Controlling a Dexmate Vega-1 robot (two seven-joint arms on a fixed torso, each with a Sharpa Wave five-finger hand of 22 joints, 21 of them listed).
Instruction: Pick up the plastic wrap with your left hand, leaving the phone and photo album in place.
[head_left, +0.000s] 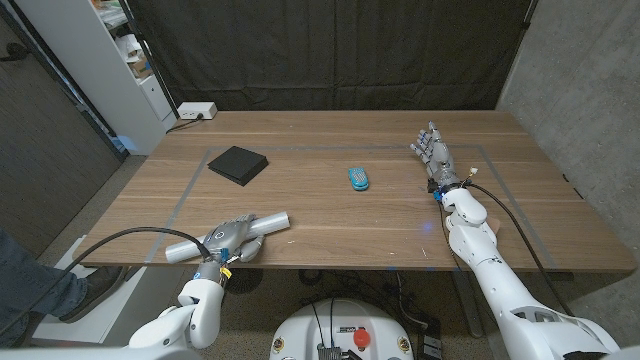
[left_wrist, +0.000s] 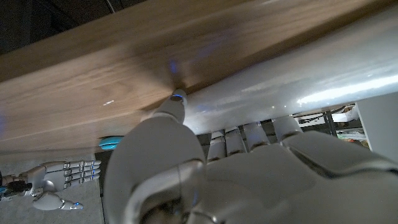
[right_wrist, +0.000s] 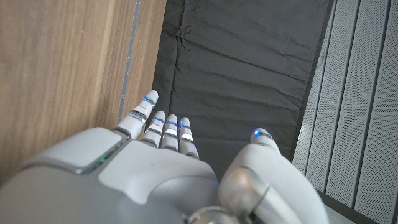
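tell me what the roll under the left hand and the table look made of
The plastic wrap roll looks like glossy white plastic or film, given the bright highlights along it. The table looks like matte brown wood or wood veneer, with visible grain.

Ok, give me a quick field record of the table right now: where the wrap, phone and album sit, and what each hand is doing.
plastic wrap: long white roll lying near the table's front left edge
left hand: on the roll, fingers around it; roll looks to be on the table, not yet lifted
right hand: right side of the table, fingers extended, holding nothing
phone: blue, mid-table, apart from both hands
photo album: black, back left, untouched
table: wooden
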